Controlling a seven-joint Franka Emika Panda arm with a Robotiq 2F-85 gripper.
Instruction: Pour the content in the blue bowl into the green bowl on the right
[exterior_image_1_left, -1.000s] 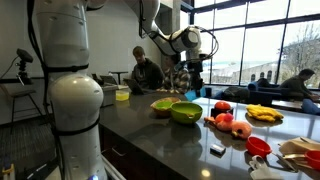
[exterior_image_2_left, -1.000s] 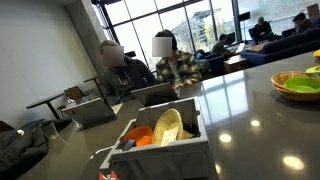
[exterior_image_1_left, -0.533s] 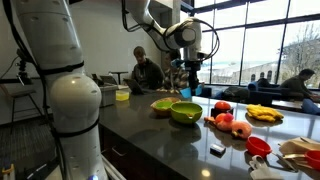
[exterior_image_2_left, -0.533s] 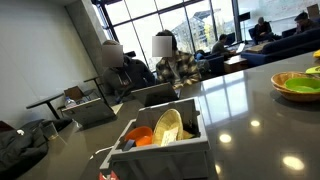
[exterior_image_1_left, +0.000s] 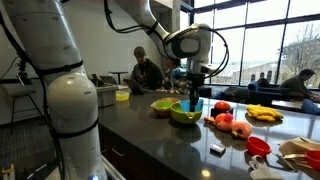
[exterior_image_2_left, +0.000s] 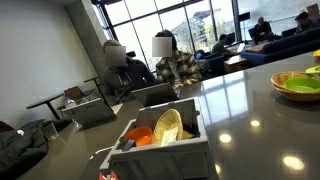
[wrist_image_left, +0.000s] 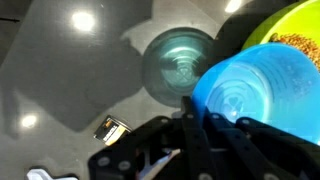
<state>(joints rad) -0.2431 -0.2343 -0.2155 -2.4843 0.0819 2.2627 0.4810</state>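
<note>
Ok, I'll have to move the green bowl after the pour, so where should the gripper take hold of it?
Probably the rim of the green bowl, from above, pinching the wall, once the blue bowl is out of the way. It sits upright, open-topped and looks too wide to span. Take the side nearest the counter edge: fruit crowds one side, another bowl the back.

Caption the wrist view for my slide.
The hand grips the blue bowl beside the green bowl, which holds brown grains, over a dark glossy counter.
</note>
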